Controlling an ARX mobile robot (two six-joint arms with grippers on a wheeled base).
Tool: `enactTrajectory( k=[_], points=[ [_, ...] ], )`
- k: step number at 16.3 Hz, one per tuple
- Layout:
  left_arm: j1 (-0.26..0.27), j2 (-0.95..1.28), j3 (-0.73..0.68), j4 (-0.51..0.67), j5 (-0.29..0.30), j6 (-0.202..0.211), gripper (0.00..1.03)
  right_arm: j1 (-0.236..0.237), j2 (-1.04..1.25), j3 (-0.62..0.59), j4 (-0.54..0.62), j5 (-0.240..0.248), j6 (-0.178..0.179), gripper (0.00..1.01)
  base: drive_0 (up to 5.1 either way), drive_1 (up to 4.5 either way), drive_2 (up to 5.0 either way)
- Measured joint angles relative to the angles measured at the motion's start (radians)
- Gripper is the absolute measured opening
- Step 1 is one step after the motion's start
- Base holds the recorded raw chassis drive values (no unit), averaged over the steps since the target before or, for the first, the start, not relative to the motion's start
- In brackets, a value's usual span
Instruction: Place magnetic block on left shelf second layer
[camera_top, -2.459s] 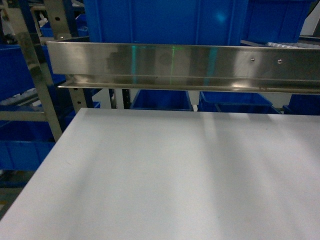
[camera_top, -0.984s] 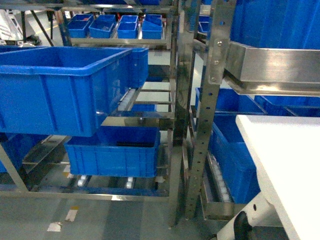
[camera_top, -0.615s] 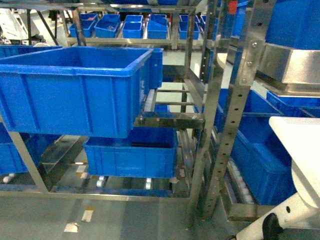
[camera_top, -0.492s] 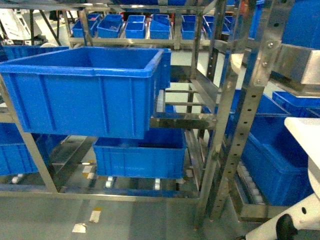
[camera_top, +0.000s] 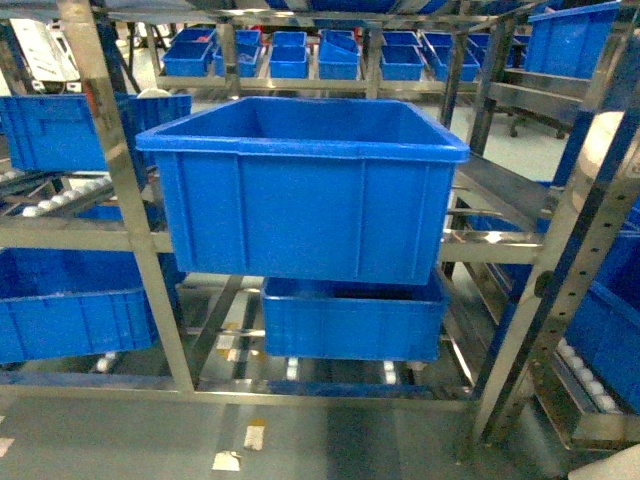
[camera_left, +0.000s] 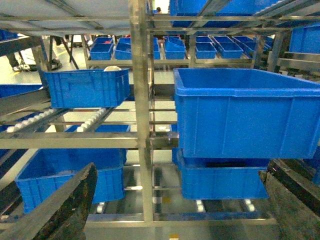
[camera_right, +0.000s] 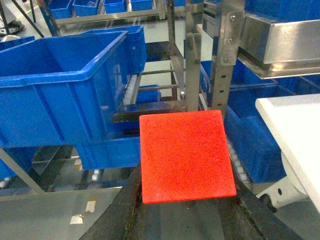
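The magnetic block (camera_right: 185, 155), bright red and flat-faced toward the camera, fills the middle of the right wrist view. My right gripper (camera_right: 186, 172) is shut on it, with a dark finger against each side. The left shelf second layer is a steel roller tier (camera_top: 80, 235) carrying a large deep blue bin (camera_top: 300, 190), open on top. That bin (camera_right: 50, 90) lies to the left of and beyond the block. In the left wrist view the bin (camera_left: 245, 115) is ahead on the right, and my left gripper (camera_left: 177, 200) is open and holds nothing. Neither gripper shows in the head view.
A smaller blue bin (camera_top: 350, 320) sits on the tier below. Perforated steel uprights (camera_top: 120, 200) (camera_right: 222, 60) frame the racks. Another blue bin (camera_left: 87, 87) rests on rollers to the left. The white table (camera_right: 295, 130) is at my right. Several small bins (camera_top: 290, 55) line the far rack.
The head view has swung left, away from the white table and onto the rack. The large blue bin has shifted from the left side to the centre of view.
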Motion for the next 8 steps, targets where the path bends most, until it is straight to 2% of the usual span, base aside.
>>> enactTrajectory(
  k=[8],
  points=[
    [-0.001, 0.0, 0.0, -0.006, -0.007, 0.0, 0.98, 0.0, 0.0, 0.0, 0.003, -0.007, 0.0, 0.33, -4.9, 2.6, 2.6]
  ],
)
